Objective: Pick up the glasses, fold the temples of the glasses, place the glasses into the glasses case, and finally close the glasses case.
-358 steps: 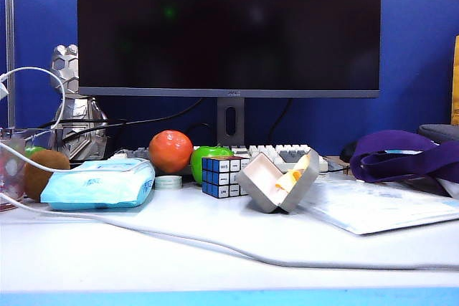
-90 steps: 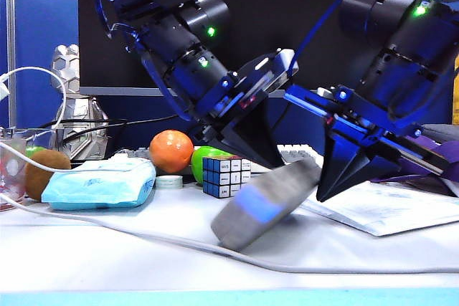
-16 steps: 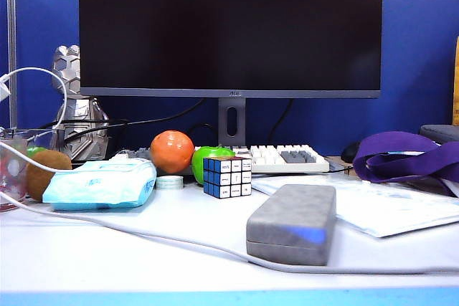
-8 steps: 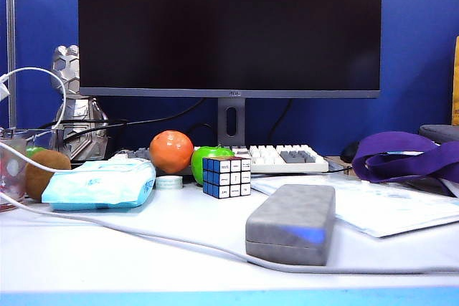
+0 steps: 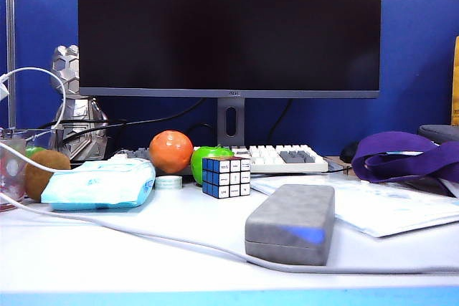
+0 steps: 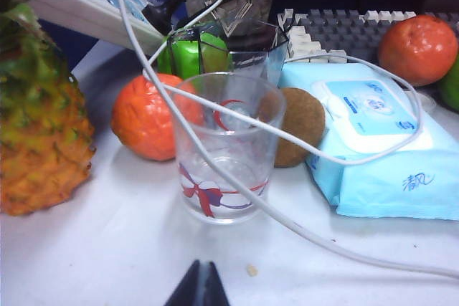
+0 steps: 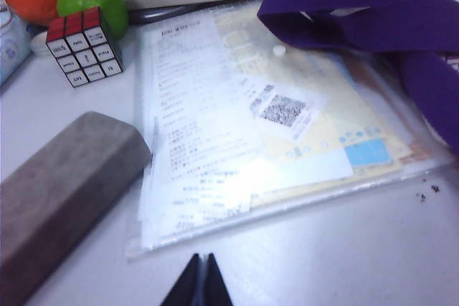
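From my station the glasses case (image 5: 290,223) lies shut on the table (image 5: 179,249), lid seated flat on its base with no gap showing along the seam. It sits toward the right of the exterior view, in front of the Rubik's cube (image 5: 226,176), with one end touching or just overlapping the edge of the plastic document sleeve (image 7: 265,120). I cannot see the glasses anywhere, so I judge they are inside the closed case, which is where the task wants them; I cannot confirm it.

Neither arm shows in the exterior view, so both are drawn away from the work area. The left claw (image 6: 201,288) is nearly shut, its tips a sliver apart with nothing visible between them. It hangs over bare table in front of a clear drinking cup (image 6: 226,148), near the wipes packet (image 6: 376,141) and the pineapple (image 6: 43,105), well apart from the case. The right claw (image 7: 199,283) is clamped tight on nothing, hovering above the table just short of the sleeve's near edge, with the case off to one side of it and not touched.

I read those empty-looking, shut or nearly shut tips as a parked posture: nothing needs holding. A white cable (image 5: 143,236) crosses the table and runs in front of the case; that is worth watching if I reach in again.
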Robot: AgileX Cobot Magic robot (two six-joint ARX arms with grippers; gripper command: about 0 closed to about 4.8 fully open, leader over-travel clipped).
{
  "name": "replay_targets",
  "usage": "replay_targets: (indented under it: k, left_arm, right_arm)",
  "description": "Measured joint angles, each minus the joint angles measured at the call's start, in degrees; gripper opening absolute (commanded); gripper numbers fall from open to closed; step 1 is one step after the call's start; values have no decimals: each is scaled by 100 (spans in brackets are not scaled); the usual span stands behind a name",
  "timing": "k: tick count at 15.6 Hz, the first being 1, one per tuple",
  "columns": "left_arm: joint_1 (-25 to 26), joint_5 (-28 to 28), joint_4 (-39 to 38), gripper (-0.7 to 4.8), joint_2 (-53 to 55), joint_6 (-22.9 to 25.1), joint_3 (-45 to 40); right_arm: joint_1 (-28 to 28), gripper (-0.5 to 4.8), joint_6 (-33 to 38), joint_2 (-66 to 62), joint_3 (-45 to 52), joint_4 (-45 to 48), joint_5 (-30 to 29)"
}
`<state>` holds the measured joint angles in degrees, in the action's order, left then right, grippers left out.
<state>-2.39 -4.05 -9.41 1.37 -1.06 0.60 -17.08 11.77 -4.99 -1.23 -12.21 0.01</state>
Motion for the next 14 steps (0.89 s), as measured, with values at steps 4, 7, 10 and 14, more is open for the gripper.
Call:
replay_targets:
  k: [4, 7, 10, 14]
  left_arm:
    - [-2, 2, 4, -5, -13, -2, 0]
    - [-2, 2, 9, -5, -37, -2, 0]
    - [-2, 2, 9, -5, -37, -2, 0]
    - [-2, 2, 9, -5, -37, -2, 0]
  right_arm:
    - [190, -1, -13, 481, 39, 146, 42]
    - [898, -1, -719, 481, 70, 210, 221]
    - [920, -1, -887, 481, 70, 208, 133]
    - [920, -1, -887, 481, 70, 208, 133]
